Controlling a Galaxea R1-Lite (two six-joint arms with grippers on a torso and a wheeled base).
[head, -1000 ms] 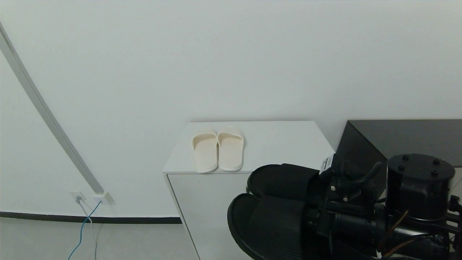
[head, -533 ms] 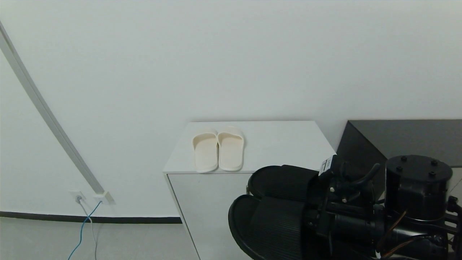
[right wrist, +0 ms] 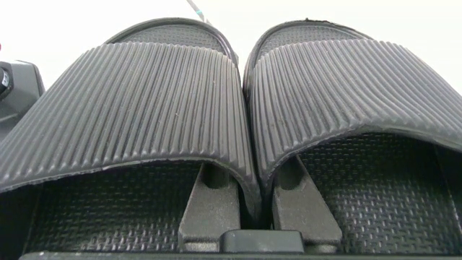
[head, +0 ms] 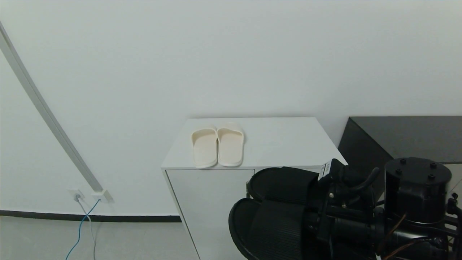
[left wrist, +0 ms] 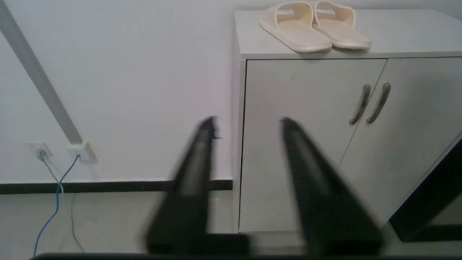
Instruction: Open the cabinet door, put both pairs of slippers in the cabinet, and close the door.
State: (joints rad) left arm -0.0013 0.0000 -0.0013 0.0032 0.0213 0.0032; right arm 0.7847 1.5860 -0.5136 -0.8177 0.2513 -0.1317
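White cabinet (left wrist: 303, 144), paired front handles (left wrist: 359, 105)

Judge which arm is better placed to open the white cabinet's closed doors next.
Probably left. The left gripper is open and empty, facing the white cabinet and its grey bar handles. The right gripper is shut on the pair of black ribbed rubber slippers.

plain white wall (head: 231, 54), grey floor (head: 126, 242), dark baseboard (head: 108, 218), sockets (head: 101, 196) with cables (head: 81, 225).
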